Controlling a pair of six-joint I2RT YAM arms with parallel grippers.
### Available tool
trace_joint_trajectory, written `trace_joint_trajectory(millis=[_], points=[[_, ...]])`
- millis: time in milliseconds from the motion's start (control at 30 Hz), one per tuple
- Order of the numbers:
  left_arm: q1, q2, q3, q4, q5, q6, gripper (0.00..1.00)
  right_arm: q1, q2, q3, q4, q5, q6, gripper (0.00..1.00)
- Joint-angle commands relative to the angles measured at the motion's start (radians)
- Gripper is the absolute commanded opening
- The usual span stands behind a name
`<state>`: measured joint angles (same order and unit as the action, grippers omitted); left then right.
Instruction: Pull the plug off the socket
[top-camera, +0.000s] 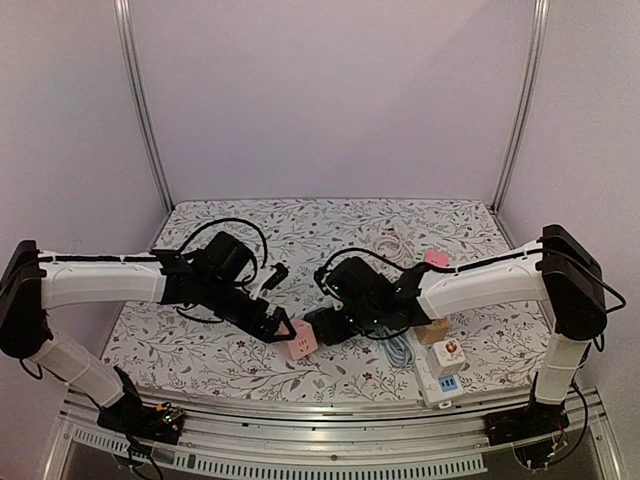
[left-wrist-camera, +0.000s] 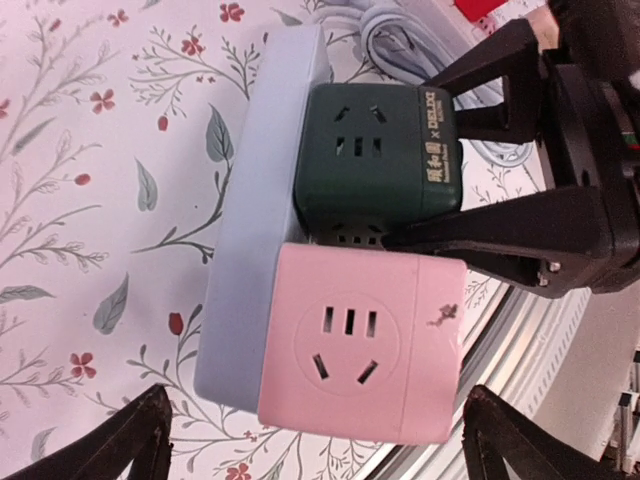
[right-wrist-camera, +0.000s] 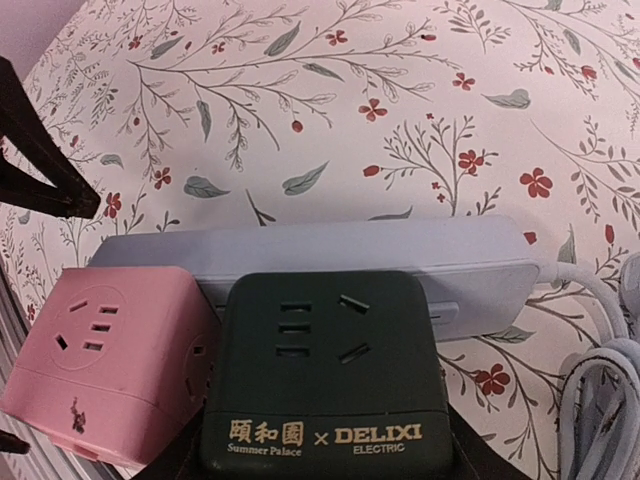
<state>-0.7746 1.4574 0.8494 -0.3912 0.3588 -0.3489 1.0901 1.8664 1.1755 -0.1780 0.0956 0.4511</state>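
A pale grey power strip (left-wrist-camera: 250, 200) lies on the flowered table, with a pink cube plug (left-wrist-camera: 360, 345) and a dark green Delixi cube plug (left-wrist-camera: 375, 160) seated side by side in it. My left gripper (left-wrist-camera: 320, 455) is open, its fingertips (left-wrist-camera: 130, 440) wide on either side of the pink cube and not touching it. My right gripper (right-wrist-camera: 325, 420) is shut on the green cube (right-wrist-camera: 325, 370), and its black fingers (left-wrist-camera: 500, 225) press both sides. From above, the left gripper (top-camera: 283, 328) and right gripper (top-camera: 335, 322) meet over the two cubes (top-camera: 300, 342).
The strip's white cable (right-wrist-camera: 600, 400) coils to the right of the green cube. A second white strip (top-camera: 445, 365) with a red-printed white cube and a blue socket patch lies at the front right, beside a wooden block (top-camera: 435, 330). The table's front rail (left-wrist-camera: 540, 330) runs close in front of the plugs.
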Motion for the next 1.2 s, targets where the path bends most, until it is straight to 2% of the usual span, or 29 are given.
trace_joint_trajectory(millis=[0, 167, 300, 500, 633, 1033, 1167], points=[[-0.071, -0.104, 0.005, -0.032, -0.254, 0.062, 1.00, -0.006, -0.035, 0.057, -0.138, 0.029, 0.094, 0.20], [-0.196, -0.207, -0.063, 0.068, -0.390, 0.182, 1.00, -0.028, -0.035, 0.108, -0.243, 0.025, 0.130, 0.20], [-0.285, -0.267, -0.142, 0.212, -0.424, 0.269, 1.00, -0.046, -0.043, 0.130, -0.295, -0.015, 0.154, 0.20], [-0.314, -0.279, -0.244, 0.441, -0.451, 0.347, 1.00, -0.060, -0.059, 0.156, -0.338, -0.074, 0.183, 0.20], [-0.326, -0.233, -0.254, 0.523, -0.450, 0.394, 1.00, -0.060, -0.060, 0.181, -0.366, -0.100, 0.189, 0.21], [-0.356, -0.133, -0.238, 0.560, -0.432, 0.464, 0.99, -0.062, -0.064, 0.208, -0.398, -0.154, 0.198, 0.21], [-0.375, -0.104, -0.219, 0.527, -0.455, 0.474, 0.95, -0.064, -0.059, 0.220, -0.398, -0.173, 0.202, 0.22]])
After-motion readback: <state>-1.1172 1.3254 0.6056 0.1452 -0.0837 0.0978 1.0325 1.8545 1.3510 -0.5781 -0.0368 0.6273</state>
